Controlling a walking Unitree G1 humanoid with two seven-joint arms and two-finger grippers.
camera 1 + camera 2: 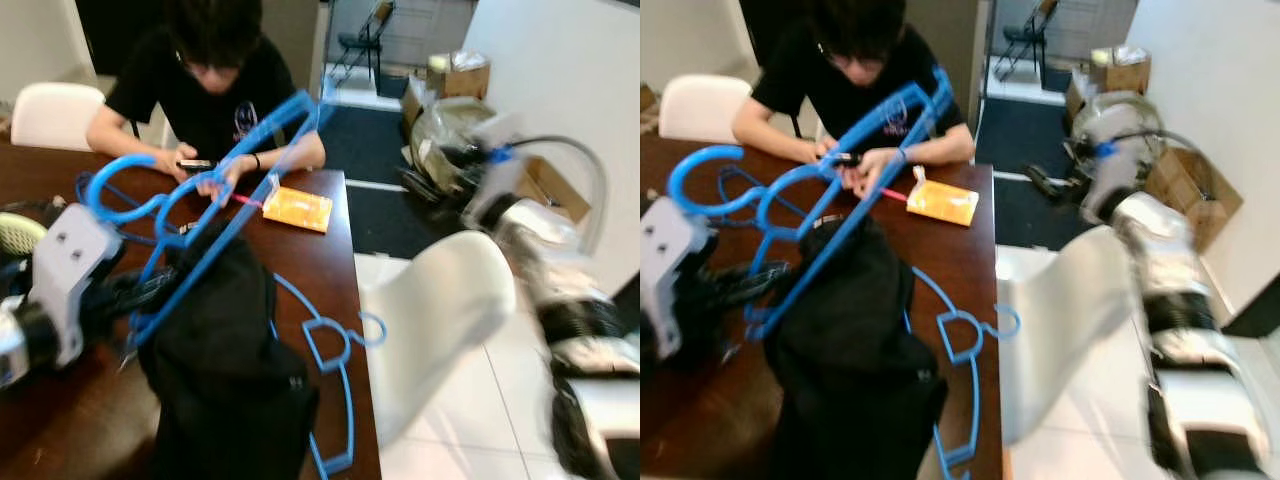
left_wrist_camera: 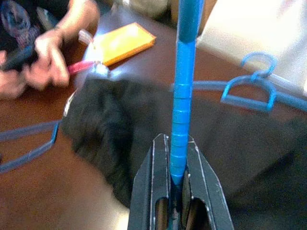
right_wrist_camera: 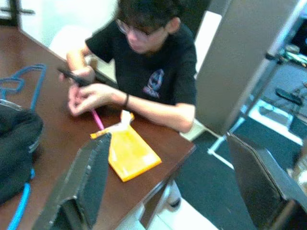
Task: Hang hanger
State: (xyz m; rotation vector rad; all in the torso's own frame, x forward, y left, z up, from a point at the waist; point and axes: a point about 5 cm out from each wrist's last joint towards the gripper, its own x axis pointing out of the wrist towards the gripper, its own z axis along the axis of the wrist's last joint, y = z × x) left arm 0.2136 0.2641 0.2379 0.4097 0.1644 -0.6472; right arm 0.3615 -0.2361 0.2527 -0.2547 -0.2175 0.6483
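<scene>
A blue plastic hanger (image 1: 215, 190) is held tilted above the brown table (image 1: 330, 250), its hook up and to the left. My left gripper (image 2: 175, 158) is shut on its sloping shoulder, and the two black fingers (image 2: 156, 167) pinch it from both sides. Under it a black garment (image 1: 225, 370) lies heaped on the table. A second blue hanger (image 1: 335, 360) lies flat at the table's right edge, partly under the garment. My right arm (image 1: 580, 320) is raised at the right, blurred. My right gripper (image 3: 175, 187) is open, with nothing between its fingers.
A person (image 1: 210, 70) sits at the far side of the table with both hands on a phone. An orange packet (image 1: 297, 208) lies near them. A white chair (image 1: 440, 320) stands by the table's right edge, another (image 1: 55, 110) far left. Boxes and clutter (image 1: 455, 80) line the right wall.
</scene>
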